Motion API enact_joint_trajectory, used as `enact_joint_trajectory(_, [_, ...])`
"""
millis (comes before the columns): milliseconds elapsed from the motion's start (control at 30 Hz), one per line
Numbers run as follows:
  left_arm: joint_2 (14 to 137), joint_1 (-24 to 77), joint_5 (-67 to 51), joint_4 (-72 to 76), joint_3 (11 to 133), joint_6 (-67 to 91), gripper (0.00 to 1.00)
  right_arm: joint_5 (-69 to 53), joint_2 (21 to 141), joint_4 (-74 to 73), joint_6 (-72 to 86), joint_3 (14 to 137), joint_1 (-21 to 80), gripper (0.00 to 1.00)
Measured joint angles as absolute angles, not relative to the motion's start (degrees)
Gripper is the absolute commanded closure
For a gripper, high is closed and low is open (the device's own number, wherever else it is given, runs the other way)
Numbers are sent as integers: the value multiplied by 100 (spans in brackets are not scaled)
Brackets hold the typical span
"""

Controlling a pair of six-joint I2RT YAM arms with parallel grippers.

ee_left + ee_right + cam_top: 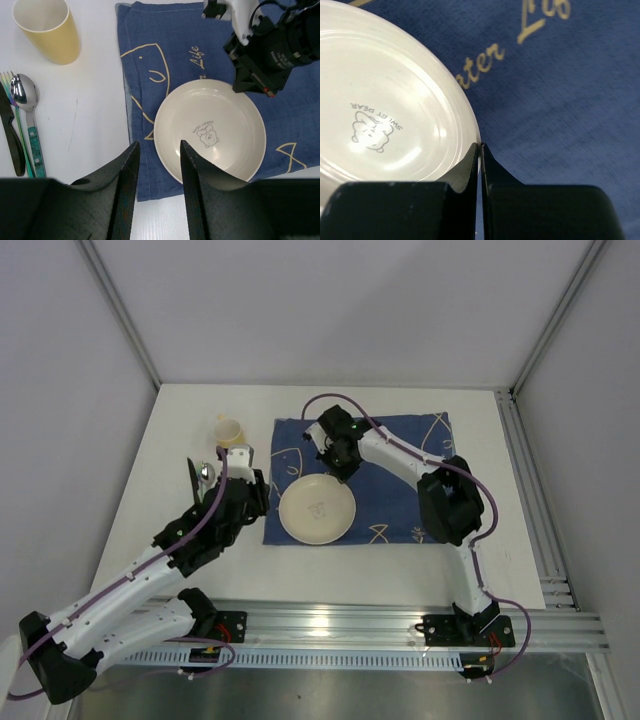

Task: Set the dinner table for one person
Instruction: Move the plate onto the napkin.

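A cream plate (316,510) with a small bear drawing lies on the dark blue cloth (400,470) on the white dinner table (170,455). My right gripper (345,472) is shut on the plate's far rim; in the right wrist view its jaws (480,146) pinch the rim of the plate (385,100). My left gripper (159,145) is open and empty, above the table beside the middle of the cloth's left edge. A yellow cup (47,30) stands left of the cloth.
A spoon (25,95), a green-handled fork (9,80) and a black knife (12,135) lie side by side on the table left of the cloth, below the cup (230,430). A silver rail (400,625) runs along the near edge.
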State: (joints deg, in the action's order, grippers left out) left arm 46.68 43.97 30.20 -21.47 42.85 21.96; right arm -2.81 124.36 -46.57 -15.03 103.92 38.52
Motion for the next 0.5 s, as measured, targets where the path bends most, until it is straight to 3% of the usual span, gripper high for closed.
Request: enact_joint_trajectory(500, [4836,4397,2980,-1962,4285,2014,58,991,11858,-4541,-1203,10366,2757,100])
